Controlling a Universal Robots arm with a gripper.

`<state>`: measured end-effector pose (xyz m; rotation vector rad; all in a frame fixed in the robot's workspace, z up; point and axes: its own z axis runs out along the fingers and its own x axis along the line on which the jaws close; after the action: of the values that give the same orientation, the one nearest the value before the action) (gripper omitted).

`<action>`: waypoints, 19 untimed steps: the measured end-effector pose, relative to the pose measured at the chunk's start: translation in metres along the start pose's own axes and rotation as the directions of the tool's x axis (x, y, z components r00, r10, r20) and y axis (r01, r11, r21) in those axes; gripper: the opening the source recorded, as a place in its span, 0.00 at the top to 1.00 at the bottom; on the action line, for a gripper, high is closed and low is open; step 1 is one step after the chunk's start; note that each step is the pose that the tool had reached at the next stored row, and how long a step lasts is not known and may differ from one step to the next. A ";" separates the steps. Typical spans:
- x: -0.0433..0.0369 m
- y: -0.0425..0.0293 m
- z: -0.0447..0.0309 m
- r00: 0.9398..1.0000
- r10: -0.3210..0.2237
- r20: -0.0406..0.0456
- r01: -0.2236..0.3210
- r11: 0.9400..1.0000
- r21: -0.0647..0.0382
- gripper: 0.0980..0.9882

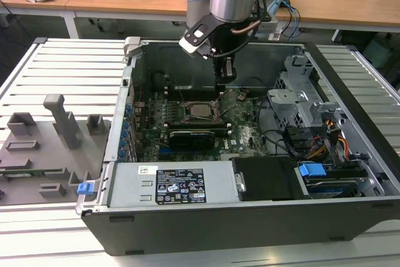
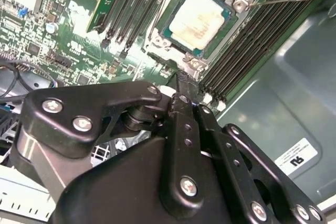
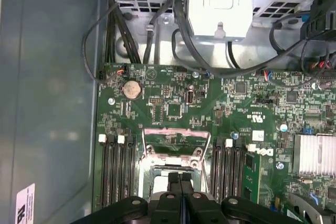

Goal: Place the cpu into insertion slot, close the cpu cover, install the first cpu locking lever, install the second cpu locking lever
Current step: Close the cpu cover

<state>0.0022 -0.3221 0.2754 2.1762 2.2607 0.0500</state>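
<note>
Hanging at the edge of the socket (image 2: 195, 62), my gripper (image 2: 182, 81) has its fingers pressed tight together. The cpu (image 2: 199, 20) lies flat inside the socket, uncovered, and the cpu cover (image 3: 170, 139) stands tilted up from the socket beside my fingertips

Dull, matt silver metal on top of the chip (image 2: 199, 19), with a faint tan smear, and the green circuit board (image 2: 79, 35) around it has a light lacquered gleam. The hand (image 2: 181, 82) is matt black, slightly grainy, studded with shiny steel screws (image 2: 187, 186). The computer case (image 1: 250, 223) is smooth grey painted sheet metal, on a pale ribbed metal surface (image 1: 69, 67).
</note>
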 end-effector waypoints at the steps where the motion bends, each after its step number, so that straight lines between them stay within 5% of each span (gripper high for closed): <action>1: -0.0001 0.0024 0.0001 1.000 0.000 0.000 0.000 1.000 0.000 0.99; 19: -0.0009 0.0447 0.0110 1.000 -0.009 0.002 0.009 1.000 0.005 0.99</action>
<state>0.0472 -0.3211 0.2655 2.1668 2.2720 0.0421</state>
